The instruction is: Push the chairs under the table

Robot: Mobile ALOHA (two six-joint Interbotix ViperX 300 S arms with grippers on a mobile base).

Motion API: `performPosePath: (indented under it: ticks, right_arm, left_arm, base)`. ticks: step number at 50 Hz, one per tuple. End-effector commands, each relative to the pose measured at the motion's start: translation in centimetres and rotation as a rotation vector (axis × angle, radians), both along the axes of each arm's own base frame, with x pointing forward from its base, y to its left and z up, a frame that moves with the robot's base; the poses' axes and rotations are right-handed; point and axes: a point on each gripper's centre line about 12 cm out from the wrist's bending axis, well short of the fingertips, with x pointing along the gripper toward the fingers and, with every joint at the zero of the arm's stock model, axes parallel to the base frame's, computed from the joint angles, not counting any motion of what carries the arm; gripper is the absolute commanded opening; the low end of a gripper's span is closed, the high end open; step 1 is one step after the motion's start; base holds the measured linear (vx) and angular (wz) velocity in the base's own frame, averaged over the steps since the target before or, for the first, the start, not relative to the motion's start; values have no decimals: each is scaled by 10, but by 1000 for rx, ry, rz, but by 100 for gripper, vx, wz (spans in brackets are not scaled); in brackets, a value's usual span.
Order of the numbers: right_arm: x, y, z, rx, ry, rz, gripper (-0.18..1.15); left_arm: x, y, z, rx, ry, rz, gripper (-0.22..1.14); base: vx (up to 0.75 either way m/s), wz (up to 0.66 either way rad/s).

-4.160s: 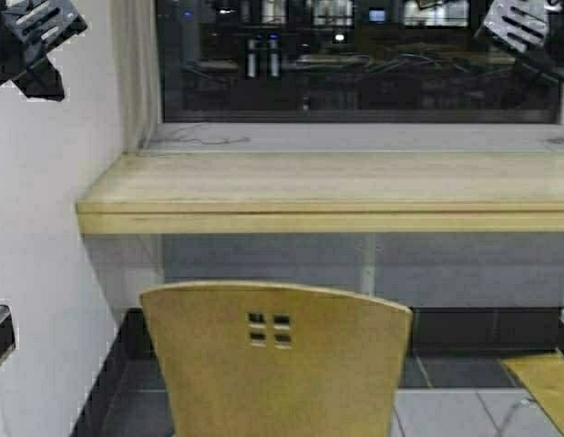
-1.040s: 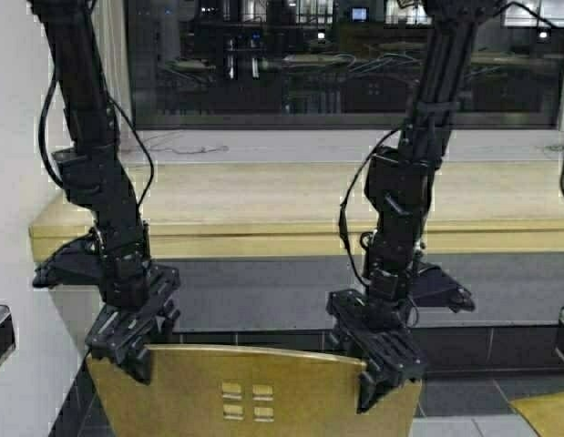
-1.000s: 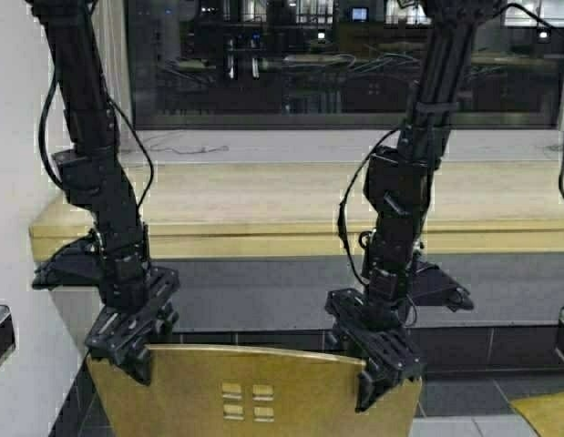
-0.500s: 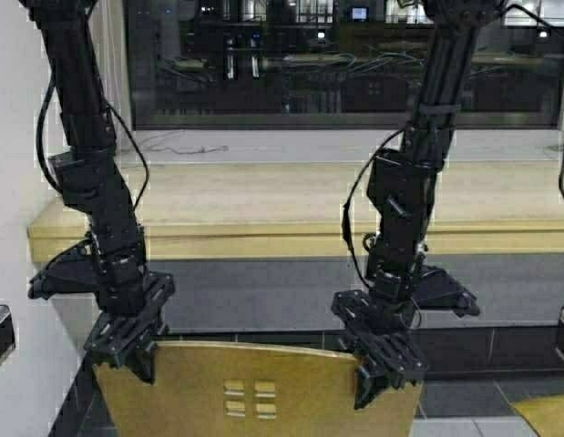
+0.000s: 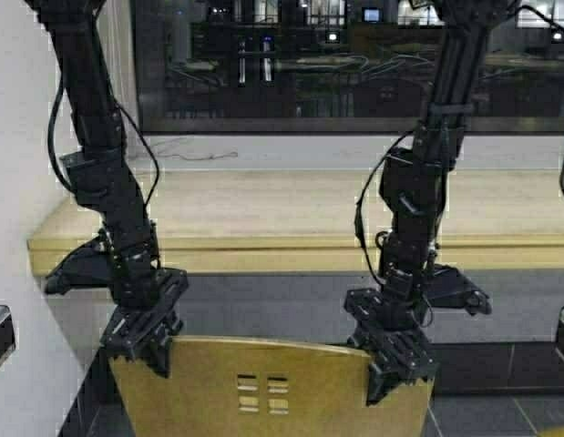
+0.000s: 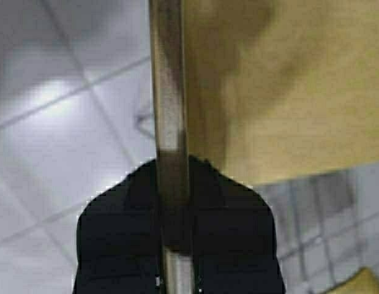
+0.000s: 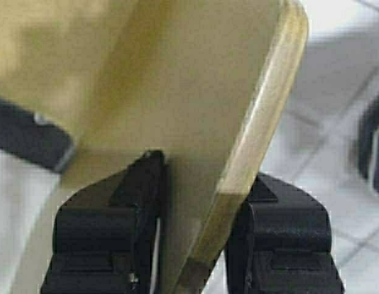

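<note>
Only one chair (image 5: 263, 387) shows, and just its backrest: seat and legs are cut off at the lower edge of the high view. Its four small square cutouts (image 5: 261, 393) sit midway between the two grippers. The left gripper (image 5: 147, 339) clamps the top edge at one corner, the board's thin rim running between its black fingers (image 6: 116, 239) in the left wrist view. The right gripper (image 5: 395, 362) clamps the other corner, its fingers (image 7: 106, 236) pressed on both faces of the tilted board. The left jaw is closed narrow on the backrest, the right one stands wider. Beyond the grippers, one table (image 5: 291, 223) runs across, its thick front edge level with the arms' lower links; its far right end is cut off. Behind it, a window (image 5: 336, 64) shows dim shapes too dark to make out.
</note>
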Motion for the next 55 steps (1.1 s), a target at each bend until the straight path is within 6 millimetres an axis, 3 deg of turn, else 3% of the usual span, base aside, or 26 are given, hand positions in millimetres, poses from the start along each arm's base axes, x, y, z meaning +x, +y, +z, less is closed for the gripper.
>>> performPosePath:
  ticks: [1,24,33,45,55]
  right_arm:
    - [30,4,15,1,-99,81,4]
    - [18,1,14,-6,-65,143,4]
    - [21,-4,5,-12,-58,147,4]
    - [15,-12,-11,-29,-25,170,4]
    - [23,-10,-11,-34,-54,179,4]
  left_arm:
    - [13,-4,16,-8,-48,-27,18]
    - [8,-7,13,-15,-24,-38,18]
    - [17,-10,11,-23,-39,-32,18]
    - [6,-6,8,-12,-14,-38,18]
    - [22,-13,3,-22,-44,-36,18]
  base:
    - [21,3]
    - [25,-1]
    - [26,4]
    - [26,8]
    - [22,4]
